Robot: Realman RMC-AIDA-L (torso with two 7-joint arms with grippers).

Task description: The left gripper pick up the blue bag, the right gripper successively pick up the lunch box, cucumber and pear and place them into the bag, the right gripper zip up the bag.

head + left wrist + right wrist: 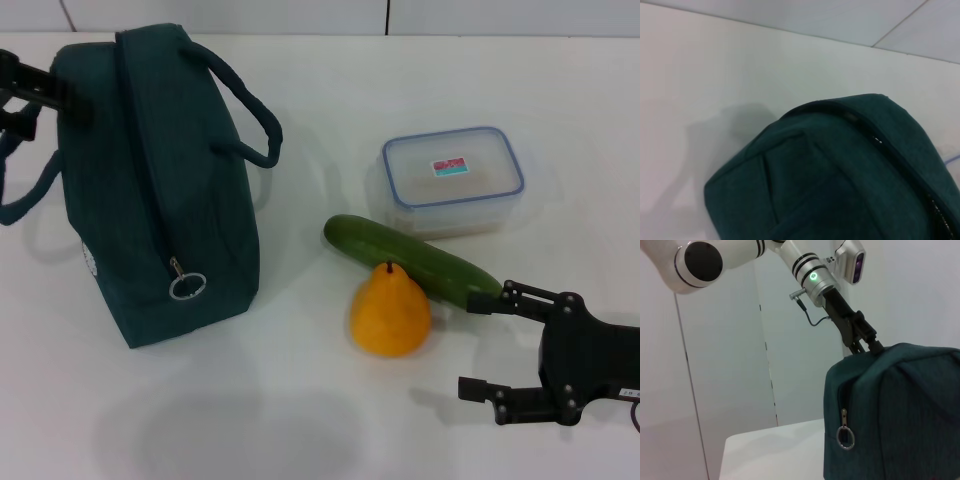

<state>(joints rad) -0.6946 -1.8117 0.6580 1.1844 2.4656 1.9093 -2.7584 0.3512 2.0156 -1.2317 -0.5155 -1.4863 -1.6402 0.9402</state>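
Note:
The blue bag (150,190) stands upright on the white table at the left, its ring zipper pull (187,285) hanging at the near end. My left gripper (25,95) is at the bag's far top end, touching the fabric; the right wrist view shows this left gripper (866,344) on the blue bag's (900,415) top corner. The lunch box (455,180) lies at the right rear. In front of it lies the cucumber (410,258), with the pear (390,312) upright against it. My right gripper (468,345) is open just right of the pear, one fingertip by the cucumber's end.
The bag's two loop handles (250,120) hang to either side. The white table (300,420) runs back to a pale wall. The left wrist view looks down on the bag's end (840,170) and bare table beside it.

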